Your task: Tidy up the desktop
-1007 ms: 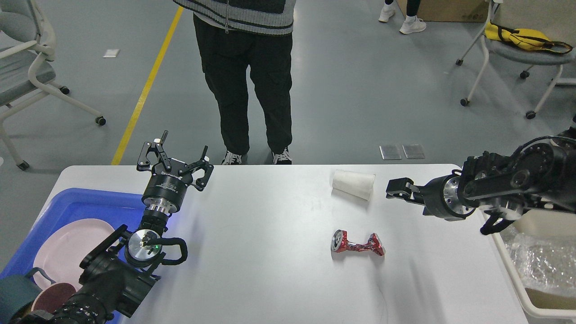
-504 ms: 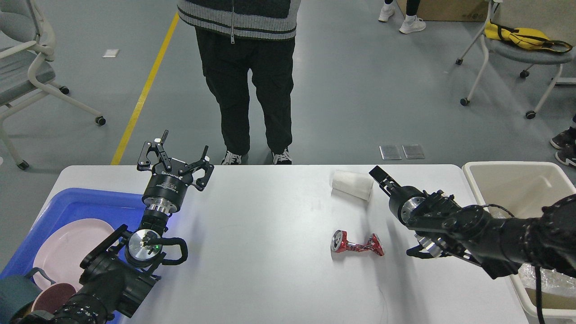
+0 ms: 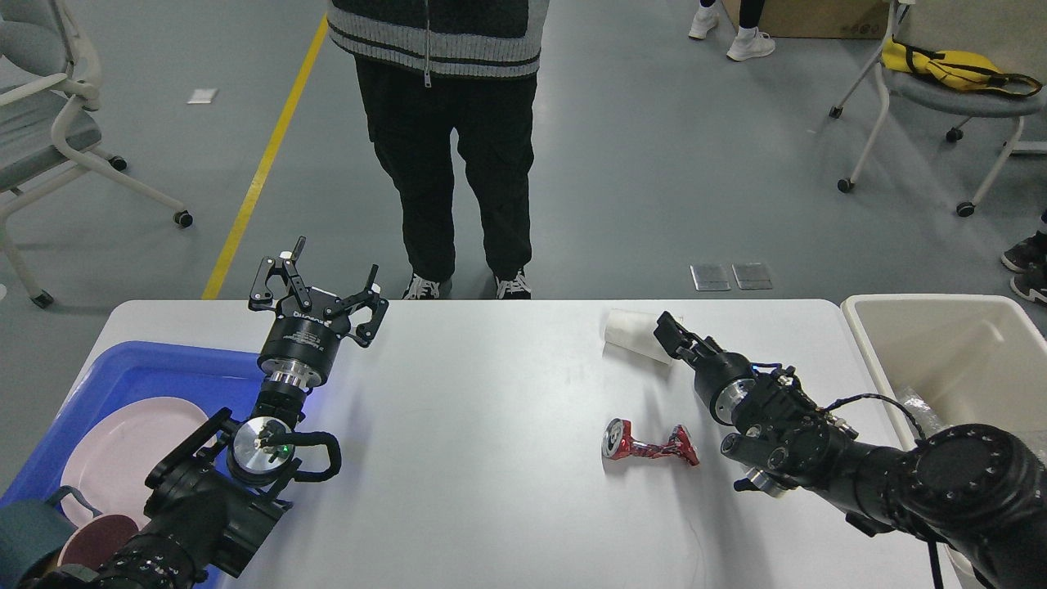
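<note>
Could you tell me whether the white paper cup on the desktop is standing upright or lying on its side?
Lying on its side: the white paper cup shows its full length across the desktop, beside the right end effector.

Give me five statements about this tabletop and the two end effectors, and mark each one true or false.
1. The white paper cup stands upright. False: it lies on its side on the desktop.
2. The crushed red can lies on the desktop nearer the robot than the cup. True.
3. The left end effector is open and holds nothing. True.
4. The right end effector is over the blue tray. False: it is at the cup's right end.
5. The pink plate lies in the beige bin. False: it lies in the blue tray.
</note>
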Action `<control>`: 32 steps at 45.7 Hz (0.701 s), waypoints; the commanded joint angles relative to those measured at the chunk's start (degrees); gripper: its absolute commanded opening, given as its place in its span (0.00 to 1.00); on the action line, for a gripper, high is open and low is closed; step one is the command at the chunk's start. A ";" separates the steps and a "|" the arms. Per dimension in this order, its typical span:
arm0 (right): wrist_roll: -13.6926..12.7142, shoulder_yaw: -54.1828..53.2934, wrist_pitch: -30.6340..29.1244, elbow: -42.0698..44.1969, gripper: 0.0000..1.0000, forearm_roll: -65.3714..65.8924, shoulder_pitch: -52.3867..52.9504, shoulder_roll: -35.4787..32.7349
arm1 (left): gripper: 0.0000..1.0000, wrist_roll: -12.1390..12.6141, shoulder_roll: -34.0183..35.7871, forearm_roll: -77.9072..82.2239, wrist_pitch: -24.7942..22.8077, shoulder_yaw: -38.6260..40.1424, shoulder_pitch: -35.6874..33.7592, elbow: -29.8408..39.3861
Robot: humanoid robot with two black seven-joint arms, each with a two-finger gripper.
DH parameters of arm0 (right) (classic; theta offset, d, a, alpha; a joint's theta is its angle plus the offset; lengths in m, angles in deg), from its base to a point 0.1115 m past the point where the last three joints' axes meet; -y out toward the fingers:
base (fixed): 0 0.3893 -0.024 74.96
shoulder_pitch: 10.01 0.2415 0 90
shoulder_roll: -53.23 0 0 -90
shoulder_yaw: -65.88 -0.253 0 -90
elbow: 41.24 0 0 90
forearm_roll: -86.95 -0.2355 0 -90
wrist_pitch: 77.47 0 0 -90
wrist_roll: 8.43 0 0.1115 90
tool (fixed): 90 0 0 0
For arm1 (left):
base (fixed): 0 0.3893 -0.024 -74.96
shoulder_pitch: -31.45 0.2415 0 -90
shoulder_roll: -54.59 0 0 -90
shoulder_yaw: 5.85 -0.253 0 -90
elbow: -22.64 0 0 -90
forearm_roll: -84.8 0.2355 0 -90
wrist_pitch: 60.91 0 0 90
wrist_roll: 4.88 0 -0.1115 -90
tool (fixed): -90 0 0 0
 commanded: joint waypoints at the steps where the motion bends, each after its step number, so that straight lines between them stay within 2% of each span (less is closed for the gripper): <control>1: 0.06 0.04 -0.10 1.36 0.83 0.00 -0.29 1.73 | 0.97 0.00 -0.06 0.02 0.08 0.00 0.00 0.00; 7: 0.06 0.47 -0.63 4.78 0.82 0.00 -1.34 3.84 | 0.97 0.00 -0.07 0.02 0.08 0.00 0.00 0.00; 20: -0.30 3.90 -1.16 8.65 0.71 -0.08 -1.69 6.04 | 0.97 0.00 -0.07 0.02 -0.01 0.00 0.00 0.00; 32: -0.65 6.10 -1.51 9.36 0.71 0.00 -1.96 5.87 | 0.97 0.00 -0.07 0.02 0.08 0.00 0.00 0.00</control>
